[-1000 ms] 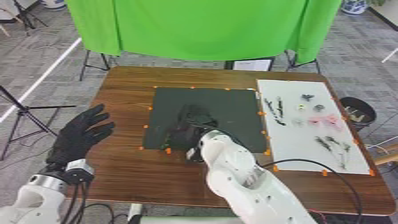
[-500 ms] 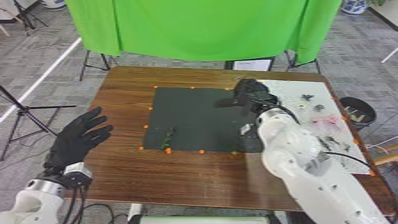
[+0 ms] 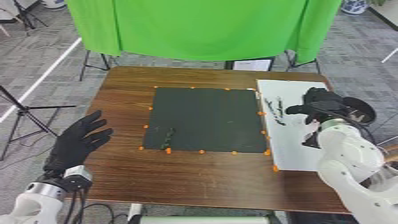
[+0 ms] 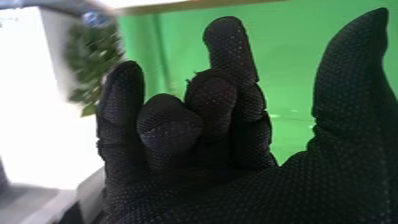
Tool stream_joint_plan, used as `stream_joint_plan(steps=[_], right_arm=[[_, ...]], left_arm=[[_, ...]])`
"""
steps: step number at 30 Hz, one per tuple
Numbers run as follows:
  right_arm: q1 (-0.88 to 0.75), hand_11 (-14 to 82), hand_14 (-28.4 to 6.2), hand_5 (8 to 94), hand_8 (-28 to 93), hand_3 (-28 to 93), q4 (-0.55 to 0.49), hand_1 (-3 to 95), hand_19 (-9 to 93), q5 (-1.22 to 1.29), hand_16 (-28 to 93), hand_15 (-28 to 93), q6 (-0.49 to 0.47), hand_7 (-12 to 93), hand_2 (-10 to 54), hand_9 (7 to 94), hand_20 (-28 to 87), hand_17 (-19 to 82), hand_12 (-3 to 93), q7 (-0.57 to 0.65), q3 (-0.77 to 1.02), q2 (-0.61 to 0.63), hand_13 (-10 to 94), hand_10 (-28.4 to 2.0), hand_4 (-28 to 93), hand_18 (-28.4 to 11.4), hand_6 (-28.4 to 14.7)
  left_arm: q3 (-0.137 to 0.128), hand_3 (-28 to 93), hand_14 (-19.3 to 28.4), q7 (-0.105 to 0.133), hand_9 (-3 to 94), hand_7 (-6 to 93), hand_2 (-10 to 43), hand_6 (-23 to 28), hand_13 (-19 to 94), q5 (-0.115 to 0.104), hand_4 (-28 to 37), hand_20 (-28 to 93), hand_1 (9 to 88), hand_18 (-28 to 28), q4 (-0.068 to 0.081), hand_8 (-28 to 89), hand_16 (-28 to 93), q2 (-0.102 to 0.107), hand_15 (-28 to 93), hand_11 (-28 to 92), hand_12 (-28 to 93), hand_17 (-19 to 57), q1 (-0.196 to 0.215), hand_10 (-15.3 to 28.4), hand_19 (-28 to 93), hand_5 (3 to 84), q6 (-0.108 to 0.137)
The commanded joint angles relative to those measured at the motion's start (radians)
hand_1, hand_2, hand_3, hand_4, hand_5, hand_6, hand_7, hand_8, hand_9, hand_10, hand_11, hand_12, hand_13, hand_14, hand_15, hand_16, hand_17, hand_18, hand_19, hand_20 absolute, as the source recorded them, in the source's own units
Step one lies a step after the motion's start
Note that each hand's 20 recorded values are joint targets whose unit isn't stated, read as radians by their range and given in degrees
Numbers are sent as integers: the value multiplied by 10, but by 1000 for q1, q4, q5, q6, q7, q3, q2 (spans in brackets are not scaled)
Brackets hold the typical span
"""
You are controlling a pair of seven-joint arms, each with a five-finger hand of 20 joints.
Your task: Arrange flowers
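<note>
Hovering our right hand [image 3: 324, 104] over the white sheet [image 3: 295, 152], its fingers loosely open and seemingly empty, we are probably just starting: one green sprig [image 3: 167, 139] is lying on the dark mat [image 3: 209, 120], while other stems [image 3: 280, 109] are awaiting placement. Our left hand [image 3: 78, 142] is idling open.

Am seeing green cloth [image 3: 204, 30] hanging beyond the right hand [image 3: 322, 104], a black bin [image 3: 362, 106] standing beside it. Am seeing grey carpet [image 3: 75, 90] spreading past the left hand [image 3: 75, 144], a white line [image 3: 41, 80] crossing, a black tripod [image 3: 26, 108] standing nearby.
</note>
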Motion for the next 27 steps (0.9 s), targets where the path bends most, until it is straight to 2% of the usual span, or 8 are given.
stream_joint_plan(steps=[1,5,9,15,20,27], right_arm=[[-106,637,-113,665,-119,816,-22,224,792,-54,323,875,-37,493,-95,683,354,288,465,67,113,60,659,-116,-282,-190,-25],[-155,636,-117,635,-125,819,-19,226,786,-40,327,870,-86,477,-95,653,355,274,468,95,170,64,633,-123,-283,-192,-31],[-193,635,-124,596,-130,813,-25,215,779,3,323,867,-162,456,-95,612,356,260,467,120,232,57,600,-129,-283,-195,-41],[-225,624,-135,552,-133,799,-29,175,764,42,312,858,-251,430,-95,564,362,234,460,146,289,54,557,-156,-283,-202,-54],[-250,616,-136,545,-128,796,-22,169,756,57,302,849,-261,418,-95,552,365,227,449,164,308,49,545,-163,-283,-205,-59],[-282,612,-132,569,-129,799,-38,185,756,78,292,842,-285,441,-95,584,362,235,433,171,329,43,569,-153,-283,-205,-49]], left_arm=[[-1,719,177,-8,248,225,-43,55,232,0,-281,58,259,225,-1,-123,-46,2,419,285,147,-73,13,132,469,296,3],[-2,718,177,-17,248,224,-43,55,232,4,-281,58,259,225,1,-122,-46,-3,419,285,147,-73,7,133,469,296,-1],[-7,718,177,-14,247,224,-43,55,232,7,-282,57,259,224,-6,-122,-47,-4,419,285,147,-73,21,133,468,296,1],[-9,718,177,-11,247,225,-43,55,232,7,-281,57,259,225,-5,-122,-47,-2,420,285,146,-73,22,133,469,296,3],[-9,718,177,-12,248,225,-43,55,232,7,-282,57,259,225,-5,-122,-47,-5,420,284,146,-73,19,133,469,296,4],[-11,719,177,-9,247,223,-43,55,232,5,-282,57,259,225,-8,-123,-47,-7,420,283,147,-74,24,132,469,296,9]])
